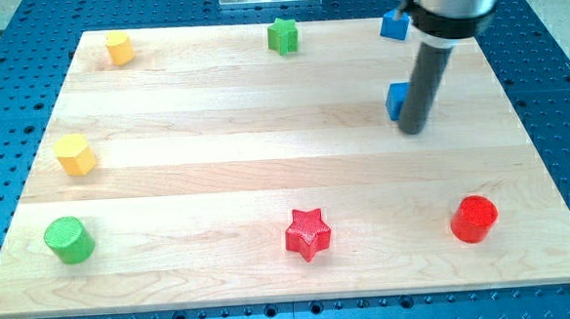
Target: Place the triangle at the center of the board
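Camera view showed the pale wooden counter [266, 170] with its centre bare; toward the view's right, the small blue triangle block [395, 101] touched my tip [412, 129] on its left. No jaws existed. Best pushing leftward and slightly downward, slowly, staying behind the block.

Blue blocks [396, 99] [394, 25], shapes unclear; red star [307, 234].

Non-task stuff I see: green star [282, 36] up top, red star [307, 234] & red cylinder [475, 218] at bottom, green cylinder [69, 239] bottom-left.
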Motion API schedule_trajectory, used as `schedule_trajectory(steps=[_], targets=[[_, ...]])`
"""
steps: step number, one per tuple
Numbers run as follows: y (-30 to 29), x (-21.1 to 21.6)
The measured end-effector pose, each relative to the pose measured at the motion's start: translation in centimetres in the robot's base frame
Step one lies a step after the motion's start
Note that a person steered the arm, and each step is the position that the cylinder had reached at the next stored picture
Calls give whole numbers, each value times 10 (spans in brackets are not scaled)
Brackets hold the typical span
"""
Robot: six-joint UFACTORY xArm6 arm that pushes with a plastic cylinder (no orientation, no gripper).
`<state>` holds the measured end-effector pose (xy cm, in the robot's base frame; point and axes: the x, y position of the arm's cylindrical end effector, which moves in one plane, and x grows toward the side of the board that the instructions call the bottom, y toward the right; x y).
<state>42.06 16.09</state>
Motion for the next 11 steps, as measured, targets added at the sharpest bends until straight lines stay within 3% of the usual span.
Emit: schedule_trajectory(steps=[1,3,5,6,7,9,10,11], targets=[[50,-2],[-29,-56],[138,-160],[105,-211],[58,-218],[-56,-187],[-85,-203],[-122,-149]])
